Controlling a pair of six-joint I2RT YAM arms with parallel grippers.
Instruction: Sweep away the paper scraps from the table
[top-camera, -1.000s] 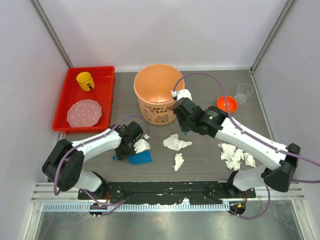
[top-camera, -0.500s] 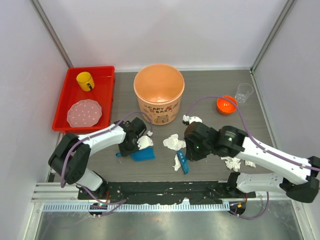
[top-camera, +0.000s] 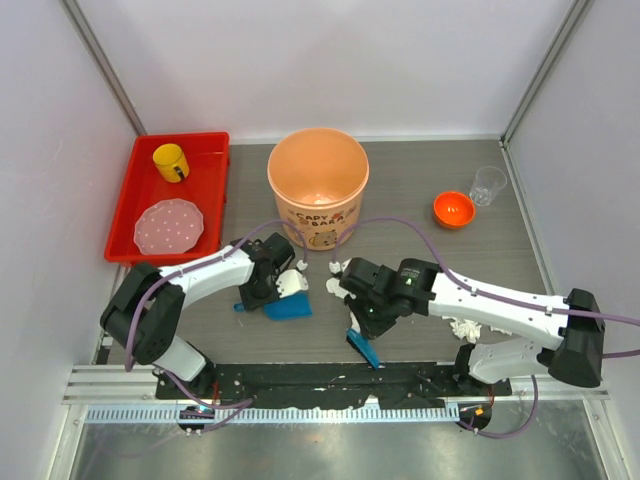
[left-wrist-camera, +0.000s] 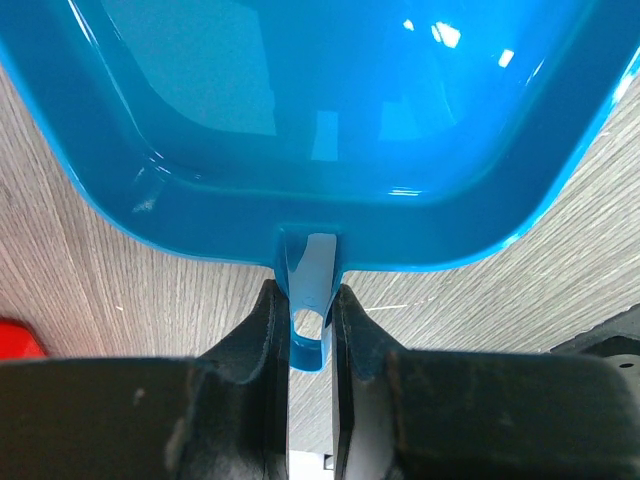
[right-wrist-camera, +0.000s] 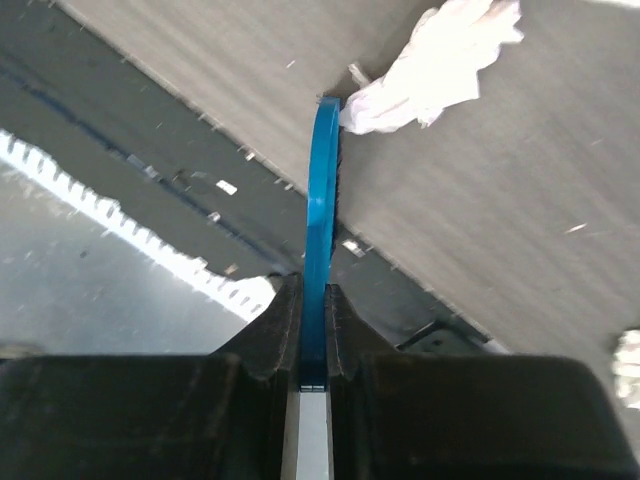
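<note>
My left gripper (top-camera: 262, 290) is shut on the handle (left-wrist-camera: 308, 310) of a blue dustpan (top-camera: 287, 306), which lies flat on the table (top-camera: 410, 180); in the left wrist view the pan (left-wrist-camera: 330, 100) looks empty. My right gripper (top-camera: 365, 320) is shut on a thin blue brush (top-camera: 362, 348) near the table's front edge. In the right wrist view the brush (right-wrist-camera: 322, 200) is edge-on and its tip touches a white paper scrap (right-wrist-camera: 430, 70). One scrap (top-camera: 334, 286) shows beside the right arm, and more scraps (top-camera: 466, 327) lie to its right.
An orange bucket (top-camera: 318, 185) stands at the back centre. A red tray (top-camera: 170, 195) at the left holds a yellow cup (top-camera: 170, 161) and a pink plate (top-camera: 168, 225). An orange bowl (top-camera: 453, 209) and a clear cup (top-camera: 488, 184) stand at the back right. White walls enclose the table.
My right arm has swung from beside the bucket down to the front centre with the brush. The middle scraps are now mostly covered by it. The dustpan has shifted slightly.
</note>
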